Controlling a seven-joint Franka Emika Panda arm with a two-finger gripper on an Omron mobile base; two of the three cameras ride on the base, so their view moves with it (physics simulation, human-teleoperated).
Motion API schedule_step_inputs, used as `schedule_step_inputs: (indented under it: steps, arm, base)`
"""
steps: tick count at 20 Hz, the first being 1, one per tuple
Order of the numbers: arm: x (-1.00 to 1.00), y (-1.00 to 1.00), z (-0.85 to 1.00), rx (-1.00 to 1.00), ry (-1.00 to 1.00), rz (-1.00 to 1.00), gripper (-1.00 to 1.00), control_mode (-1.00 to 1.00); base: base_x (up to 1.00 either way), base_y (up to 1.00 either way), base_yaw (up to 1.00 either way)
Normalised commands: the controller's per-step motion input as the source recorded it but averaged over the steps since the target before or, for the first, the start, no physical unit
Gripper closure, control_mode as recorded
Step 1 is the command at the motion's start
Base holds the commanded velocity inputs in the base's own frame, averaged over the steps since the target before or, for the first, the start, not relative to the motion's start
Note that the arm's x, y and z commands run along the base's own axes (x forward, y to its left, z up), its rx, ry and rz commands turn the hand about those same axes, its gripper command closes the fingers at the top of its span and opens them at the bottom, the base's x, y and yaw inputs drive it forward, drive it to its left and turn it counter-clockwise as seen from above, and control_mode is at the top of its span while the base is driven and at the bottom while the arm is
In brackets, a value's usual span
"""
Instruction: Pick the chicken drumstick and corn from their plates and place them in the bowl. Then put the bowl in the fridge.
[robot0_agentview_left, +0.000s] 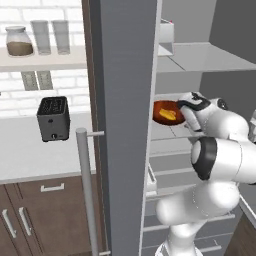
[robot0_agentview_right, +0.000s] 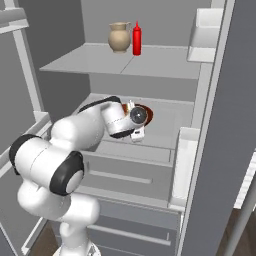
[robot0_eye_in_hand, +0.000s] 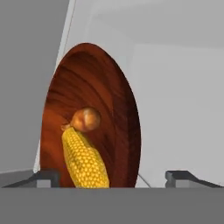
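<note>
Bowl (robot0_eye_in_hand: 94, 118) on a fridge (robot0_agentview_left: 125, 100) shelf (robot0_agentview_right: 165, 120), claw (robot0_eye_in_hand: 113, 177) let go.

From my hand camera I see its 2 fingertips (robot0_eye_in_hand: 46, 177) spread wide with nothing between them, 1 on each side of the bowl's near rim; whether either touches it I cannot tell. Inside the bowl, the corn (robot0_eye_in_hand: 85, 159) lies with the drumstick (robot0_eye_in_hand: 86, 119) at its far end, touching it. The left base camera gives me the bowl with something yellow in it near the shelf's left edge, only its right edge hidden by the arm; there I cannot make out the drumstick. The right base camera adds a jug (robot0_agentview_right: 119, 37) and red bottle (robot0_agentview_right: 137, 39) at the back of the shelf above, while the wrist covers most of the bowl. The corn's near end is cut off at the bottom of the hand picture.
</note>
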Motion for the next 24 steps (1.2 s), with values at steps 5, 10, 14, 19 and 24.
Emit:
schedule_step_inputs:
  steps: [5,10,14,19,24]
  arm:
    - [-0.69,0.13,0.86,-0.03,-0.01,0.01,-1.0,-1.0]
    - [-0.52,0.0,0.98,-0.06,0.0,0.01,-1.0,-1.0]
    - [-0.69,0.0,0.85,-0.06,0.0,0.05,-1.0,-1.0]
    - [-1.0,0.0,0.71,-0.05,-0.01,0.08,-1.0,-1.0]
    - [-1.0,0.2,0.28,-0.05,-0.12,0.18,-1.0,-1.0]
  base:
    - [0.0,0.0,0.0]
    - [0.0,0.0,0.0]
    - [0.0,0.0,0.0]
    - [0.0,0.0,0.0]
    - [0.0,0.0,0.0]
